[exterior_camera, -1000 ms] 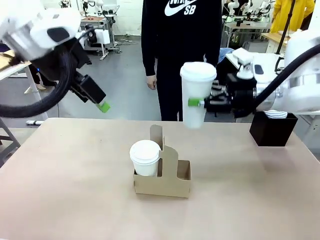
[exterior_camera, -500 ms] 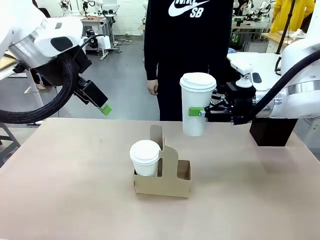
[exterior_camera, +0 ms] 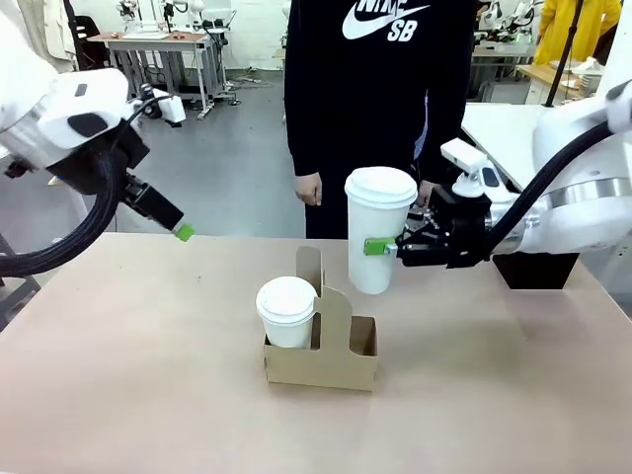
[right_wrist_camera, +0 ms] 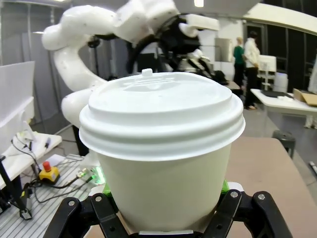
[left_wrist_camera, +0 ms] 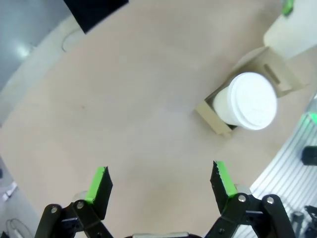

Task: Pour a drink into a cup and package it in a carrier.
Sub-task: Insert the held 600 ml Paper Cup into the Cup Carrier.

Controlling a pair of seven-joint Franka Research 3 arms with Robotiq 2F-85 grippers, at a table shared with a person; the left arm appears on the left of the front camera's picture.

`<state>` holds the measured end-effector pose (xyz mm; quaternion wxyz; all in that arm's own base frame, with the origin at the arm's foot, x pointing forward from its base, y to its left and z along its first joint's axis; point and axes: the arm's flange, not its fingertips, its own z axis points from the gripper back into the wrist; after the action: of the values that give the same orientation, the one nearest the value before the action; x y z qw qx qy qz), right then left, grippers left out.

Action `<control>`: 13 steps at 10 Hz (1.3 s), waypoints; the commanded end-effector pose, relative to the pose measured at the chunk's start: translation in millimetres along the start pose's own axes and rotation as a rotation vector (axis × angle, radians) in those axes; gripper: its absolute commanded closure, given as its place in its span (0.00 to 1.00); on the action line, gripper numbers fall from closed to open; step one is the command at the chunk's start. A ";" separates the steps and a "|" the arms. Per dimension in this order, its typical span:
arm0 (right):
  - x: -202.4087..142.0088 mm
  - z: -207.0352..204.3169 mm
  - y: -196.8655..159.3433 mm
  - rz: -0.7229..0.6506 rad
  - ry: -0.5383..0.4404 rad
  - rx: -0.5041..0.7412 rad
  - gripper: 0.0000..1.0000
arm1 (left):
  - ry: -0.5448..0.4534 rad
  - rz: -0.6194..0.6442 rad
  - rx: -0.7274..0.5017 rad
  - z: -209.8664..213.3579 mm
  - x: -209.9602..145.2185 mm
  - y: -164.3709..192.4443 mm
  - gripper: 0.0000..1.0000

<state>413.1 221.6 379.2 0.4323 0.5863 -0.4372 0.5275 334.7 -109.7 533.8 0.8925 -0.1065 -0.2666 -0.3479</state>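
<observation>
Right claw (exterior_camera: 383, 247) clenched on a lidded white cup (exterior_camera: 376, 229), upright in the air above the carrier's (exterior_camera: 324, 357) empty right slot | left slot holds another lidded cup (exterior_camera: 287, 311) | left claw (left_wrist_camera: 161, 184) released, high over the table (exterior_camera: 148, 375).

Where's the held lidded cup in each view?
Front: held cup right of centre, clamped in the right hand, above and right of the carrier.
Left wrist: a white sliver at the top right corner, beside the carrier.
Right wrist: fills the centre, between the fingers.
Shared landmark: the carrier, in front and left wrist views.
</observation>
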 end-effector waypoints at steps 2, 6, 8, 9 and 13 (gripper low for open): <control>-23.5 -11.0 -0.9 0.013 -0.029 0.095 0.19 | 0.008 0.006 0.006 1.6 7.9 -10.8 0.00; -66.7 -12.2 -10.4 -0.018 -0.044 0.152 0.19 | 0.008 0.006 0.006 1.6 7.9 -10.8 0.00; -84.8 -10.1 -16.3 -0.024 -0.038 0.171 0.19 | 0.008 0.006 0.006 1.6 7.9 -10.8 0.00; -93.2 -10.2 -19.8 -0.022 -0.037 0.177 0.19 | 0.008 0.006 0.006 1.6 7.9 -10.8 0.00; -121.0 -9.3 -26.4 -0.018 0.020 0.201 0.19 | 0.008 0.006 0.006 1.6 7.9 -10.8 0.00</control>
<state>424.5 242.7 260.3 0.3934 0.6349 -0.3726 0.5507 331.8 -119.7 537.0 0.8923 -0.1046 -0.2660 -0.3494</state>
